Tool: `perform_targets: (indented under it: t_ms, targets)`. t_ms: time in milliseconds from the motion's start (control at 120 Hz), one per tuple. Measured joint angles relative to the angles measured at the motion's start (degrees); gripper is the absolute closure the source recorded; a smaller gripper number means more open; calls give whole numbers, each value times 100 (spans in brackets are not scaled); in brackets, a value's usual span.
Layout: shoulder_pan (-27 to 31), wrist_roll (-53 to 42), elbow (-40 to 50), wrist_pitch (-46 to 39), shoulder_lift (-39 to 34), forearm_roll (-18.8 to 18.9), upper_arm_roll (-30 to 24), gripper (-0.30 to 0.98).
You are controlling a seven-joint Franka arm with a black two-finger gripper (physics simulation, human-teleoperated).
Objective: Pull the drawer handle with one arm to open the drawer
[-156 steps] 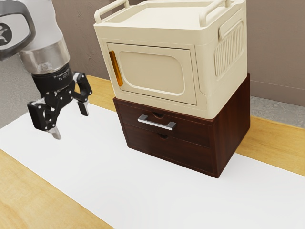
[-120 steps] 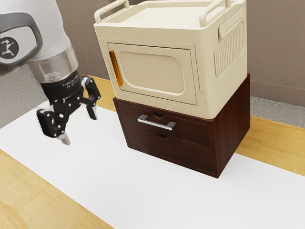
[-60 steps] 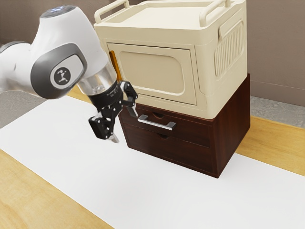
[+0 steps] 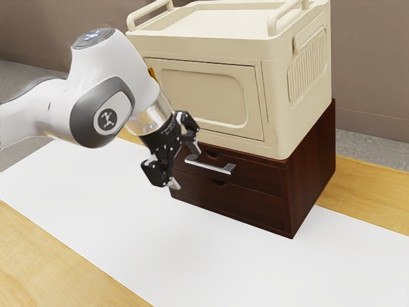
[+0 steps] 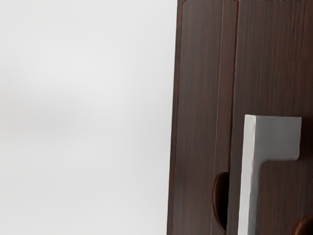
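Exterior view: the tool (image 4: pixel 185 167) stands open, its two fingers spread with nothing gripped. It is near the end of the metal handle (image 4: pixel 209 165) toward the exterior view's left; contact cannot be confirmed. The handle is mounted on the upper drawer (image 4: pixel 259 174) of a dark wooden chest (image 4: pixel 313 166); that drawer appears flush and shut. Step in hand, as judged: approach and alignment, with grip and pull outstanding.

Principal risk: closing at the present offset could catch only the handle's end, or miss the bar, and slip once pulling starts. An advance without correction could drive a fingertip into the drawer front. A skewed pull could jam the drawer or drag the chest over the white sheet (image 4: pixel 96 211) on the table (image 4: pixel 57 256).

Other items: a cream cabinet (image 4: pixel 204 96) rests on the chest, close to the arm (image 4: pixel 121 83); its amber handle (image 4: pixel 153 74) is partly hidden behind the arm. A raised wrist could strike the cabinet. The lower drawer (image 4: pixel 249 208) looks shut.

Wrist view: one handle post and part of the bar are visible, beside the seam between drawers. A dark notch (image 5: pixel 221 200) lies across that seam; a misplaced fingertip could lodge there.
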State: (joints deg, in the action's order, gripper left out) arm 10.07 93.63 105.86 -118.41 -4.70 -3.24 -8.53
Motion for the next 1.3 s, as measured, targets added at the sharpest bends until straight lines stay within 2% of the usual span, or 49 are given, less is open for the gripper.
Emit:
perform_targets:
  t_ms: [258,592,1183,1300]
  targets:
    - [16,-61,-186,-149,275,27,-13,0]
    - [-61,-131,-136,-275,277,42,-24,22]
    - [-119,-206,-11,-389,376,6,-7,34]
    - [-119,-214,26,-398,374,6,-8,40]
